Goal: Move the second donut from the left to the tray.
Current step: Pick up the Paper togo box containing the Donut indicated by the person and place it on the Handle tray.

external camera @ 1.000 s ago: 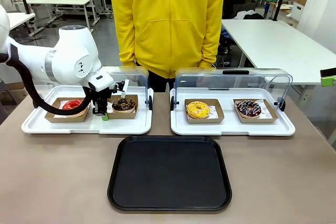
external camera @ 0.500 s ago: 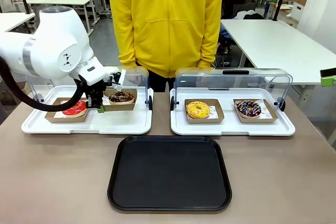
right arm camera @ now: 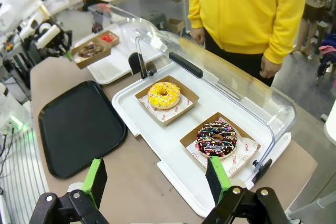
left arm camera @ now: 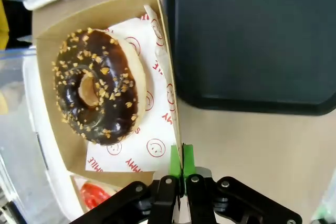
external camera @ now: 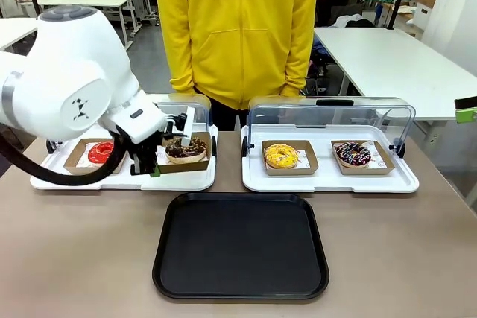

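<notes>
Beige desk (external camera: 74,243) under me, white work tables behind the person in the yellow hoodie (external camera: 238,31) at the far side, and my left claw (left arm camera: 182,167) sits clenched on the thin front wall of the small cardboard tray (left arm camera: 58,145), green pads pinched flat on the board near its corner, so I never touch the glaze. That grip carries the second donut from the left (left arm camera: 97,85), the chocolate ring with tan crumbs, on its printed paper; from the front view it hangs at the front edge of the left white tray (external camera: 52,176), tilted a little because I hold it by one side only. Just past it, the red-glazed donut (external camera: 100,151) sits in its own box on that white tray. Nearer me lies the black tray (external camera: 242,288), bare, just beside the carried box in my wrist view, so I judge the lift is done and the carry across and set-down remain. One-sided hold could let the box sag or swing, so I'd go slow. My right claw (right arm camera: 156,179) stands released, pads wide apart, hovering near the right white tray with the yellow donut (right arm camera: 164,94) and sprinkled dark donut (right arm camera: 217,139)
</notes>
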Controlling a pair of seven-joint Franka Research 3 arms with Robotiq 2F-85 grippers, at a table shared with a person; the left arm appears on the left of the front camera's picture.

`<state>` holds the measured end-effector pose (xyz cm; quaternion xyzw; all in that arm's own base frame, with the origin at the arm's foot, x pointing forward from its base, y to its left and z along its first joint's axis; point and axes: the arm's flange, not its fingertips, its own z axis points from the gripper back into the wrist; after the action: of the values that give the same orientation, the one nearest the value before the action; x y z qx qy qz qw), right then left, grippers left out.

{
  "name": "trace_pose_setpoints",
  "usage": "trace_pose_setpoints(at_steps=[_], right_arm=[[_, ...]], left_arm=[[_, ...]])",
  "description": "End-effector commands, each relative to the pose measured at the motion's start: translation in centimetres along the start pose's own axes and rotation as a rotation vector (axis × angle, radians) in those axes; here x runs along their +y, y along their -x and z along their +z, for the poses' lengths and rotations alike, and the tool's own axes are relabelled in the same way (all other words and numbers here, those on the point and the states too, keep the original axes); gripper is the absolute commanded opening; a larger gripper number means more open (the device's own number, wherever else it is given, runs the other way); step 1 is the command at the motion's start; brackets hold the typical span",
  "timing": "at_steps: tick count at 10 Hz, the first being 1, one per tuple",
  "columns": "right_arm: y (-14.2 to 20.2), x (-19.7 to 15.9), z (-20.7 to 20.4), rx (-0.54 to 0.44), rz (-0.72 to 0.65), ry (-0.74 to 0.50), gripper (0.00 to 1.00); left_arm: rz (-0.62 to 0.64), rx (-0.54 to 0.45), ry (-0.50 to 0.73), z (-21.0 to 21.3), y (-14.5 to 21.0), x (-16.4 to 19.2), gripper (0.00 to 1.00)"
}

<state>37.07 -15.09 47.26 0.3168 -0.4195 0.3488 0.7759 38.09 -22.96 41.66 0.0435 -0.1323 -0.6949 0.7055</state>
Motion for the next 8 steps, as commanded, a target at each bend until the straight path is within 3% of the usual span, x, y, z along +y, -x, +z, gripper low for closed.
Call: trace_pose_setpoints(at_steps=[1, 8], right_arm=[[-0.3, -0.3, -0.1, -0.035, 0.028, -0.001, 1.0], [-0.3, -0.3, -0.1, -0.035, 0.028, -0.001, 1.0]], left_arm=[[0.031, 0.018, -0.026, 0.4, -1.3, -2.8, 0.02], [0.002, -0.017, 0.028, -3.6, -8.8, -9.7, 0.02]])
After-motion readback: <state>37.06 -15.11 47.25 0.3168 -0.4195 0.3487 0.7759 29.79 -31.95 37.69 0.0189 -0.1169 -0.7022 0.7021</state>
